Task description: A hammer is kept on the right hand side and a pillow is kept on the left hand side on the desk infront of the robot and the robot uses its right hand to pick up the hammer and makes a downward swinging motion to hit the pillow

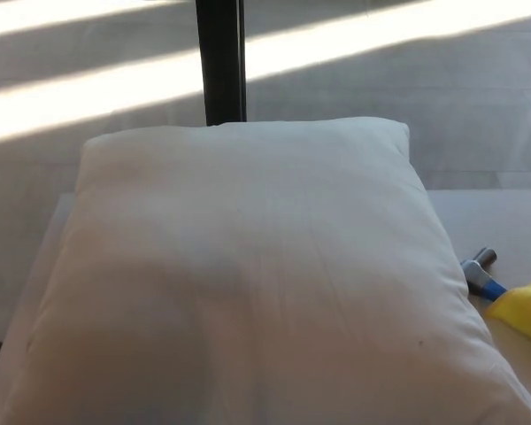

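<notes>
On desk, left: pillow (248, 283), soft, yielding.
Right edge: hammer (482, 276), likely head-heavy; grasp its blue handle.
Hands: neither shows, state unknown.

A black post (221, 62) stands behind the desk (513, 221) (sunlit floor (380, 88) beyond).

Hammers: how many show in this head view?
1. The hammer lies at the right edge of the desk, beside the white pillow, its handle partly under a yellow cloth. The pillow could hide others.
</notes>
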`<state>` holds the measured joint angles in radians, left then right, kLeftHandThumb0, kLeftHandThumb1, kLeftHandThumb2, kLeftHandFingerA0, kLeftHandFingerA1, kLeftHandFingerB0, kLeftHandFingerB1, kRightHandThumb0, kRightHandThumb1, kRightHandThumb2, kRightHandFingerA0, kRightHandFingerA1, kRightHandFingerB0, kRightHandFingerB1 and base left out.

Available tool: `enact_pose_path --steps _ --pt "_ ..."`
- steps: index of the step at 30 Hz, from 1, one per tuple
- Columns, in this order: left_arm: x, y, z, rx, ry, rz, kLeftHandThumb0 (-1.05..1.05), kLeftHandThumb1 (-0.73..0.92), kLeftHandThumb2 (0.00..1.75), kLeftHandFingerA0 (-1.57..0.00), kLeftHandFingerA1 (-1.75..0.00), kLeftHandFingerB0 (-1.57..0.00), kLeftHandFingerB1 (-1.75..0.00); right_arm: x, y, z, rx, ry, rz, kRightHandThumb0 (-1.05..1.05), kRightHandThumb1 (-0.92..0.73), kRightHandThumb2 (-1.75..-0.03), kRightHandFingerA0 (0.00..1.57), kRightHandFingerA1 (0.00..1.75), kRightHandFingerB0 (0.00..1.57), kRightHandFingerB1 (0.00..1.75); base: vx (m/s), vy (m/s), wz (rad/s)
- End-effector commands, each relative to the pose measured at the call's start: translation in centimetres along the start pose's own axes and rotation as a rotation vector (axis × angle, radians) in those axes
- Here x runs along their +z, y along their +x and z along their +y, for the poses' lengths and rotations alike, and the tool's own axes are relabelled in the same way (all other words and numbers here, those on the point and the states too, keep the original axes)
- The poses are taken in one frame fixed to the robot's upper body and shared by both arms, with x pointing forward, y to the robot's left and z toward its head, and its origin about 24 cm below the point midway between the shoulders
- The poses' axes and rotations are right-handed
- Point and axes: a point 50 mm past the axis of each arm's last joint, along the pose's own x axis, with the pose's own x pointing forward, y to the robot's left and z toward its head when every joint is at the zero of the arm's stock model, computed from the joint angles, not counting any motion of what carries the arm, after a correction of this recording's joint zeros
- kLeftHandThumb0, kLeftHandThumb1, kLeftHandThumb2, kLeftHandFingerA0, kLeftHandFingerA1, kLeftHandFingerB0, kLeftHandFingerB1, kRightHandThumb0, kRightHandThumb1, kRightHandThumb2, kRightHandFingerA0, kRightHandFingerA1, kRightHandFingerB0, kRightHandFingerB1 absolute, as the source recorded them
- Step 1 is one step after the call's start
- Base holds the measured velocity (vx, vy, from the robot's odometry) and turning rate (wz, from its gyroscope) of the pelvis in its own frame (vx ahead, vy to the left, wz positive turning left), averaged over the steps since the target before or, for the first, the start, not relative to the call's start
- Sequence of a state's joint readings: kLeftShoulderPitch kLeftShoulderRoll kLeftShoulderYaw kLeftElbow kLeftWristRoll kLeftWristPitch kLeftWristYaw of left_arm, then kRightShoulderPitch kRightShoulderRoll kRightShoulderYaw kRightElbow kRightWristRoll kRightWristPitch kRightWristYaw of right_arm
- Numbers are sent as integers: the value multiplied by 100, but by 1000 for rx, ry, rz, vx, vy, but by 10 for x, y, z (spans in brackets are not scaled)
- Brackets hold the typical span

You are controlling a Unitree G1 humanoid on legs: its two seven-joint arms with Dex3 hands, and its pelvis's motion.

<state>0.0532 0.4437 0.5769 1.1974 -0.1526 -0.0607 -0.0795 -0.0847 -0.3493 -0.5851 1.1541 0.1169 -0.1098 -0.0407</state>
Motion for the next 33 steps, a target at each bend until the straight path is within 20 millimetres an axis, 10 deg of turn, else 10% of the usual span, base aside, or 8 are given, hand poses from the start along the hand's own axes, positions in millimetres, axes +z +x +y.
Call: enact_pose_path --steps 1,8,9,14,17,21,29,33 --pt "8 0 15 50 -185 -40 -53 53 56 -80 -61 -85 -68 13 3 -27 -141 191 -54 -48 -63 -59 76 80 53 43 0 0 0" --pt "5 0 13 34 -202 -32 -50 54 56 -76 -63 -68 -56 72 12 -55 -302 832 -55 -58 -80 -64 13 59 17 48 0 0 0" --pt "7 1 12 31 -197 -34 -51 54 56 -77 -63 -71 -59 78 12 -55 -273 836 -84 -36 -63 -114 0 54 0 52 0 0 0" --pt "10 2 9 22 -193 -40 -52 52 56 -83 -64 -72 -57 123 13 -50 -212 869 -202 -62 -74 -62 16 59 20 45 0 0 0" --pt "7 1 7 10 -203 -32 -51 53 56 -77 -59 -71 -55 170 8 -36 -84 820 -352 -80 -62 -97 24 67 6 42 0 0 0" --pt "10 1 6 2 -158 -57 -57 55 57 -77 -57 -74 -59 215 -5 -19 35 776 -529 -88 -80 -64 0 81 1 43 0 0 0" --pt "8 1 4 -24 -148 -60 -62 56 57 -78 -55 -72 -54 296 -69 20 307 376 -936 -99 -71 -109 0 28 6 18 0 0 0" --pt "8 1 4 -33 -156 -60 -61 57 57 -78 -56 -71 -53 305 -92 38 318 58 -1045 -85 -78 -64 4 46 8 28 0 0 0"
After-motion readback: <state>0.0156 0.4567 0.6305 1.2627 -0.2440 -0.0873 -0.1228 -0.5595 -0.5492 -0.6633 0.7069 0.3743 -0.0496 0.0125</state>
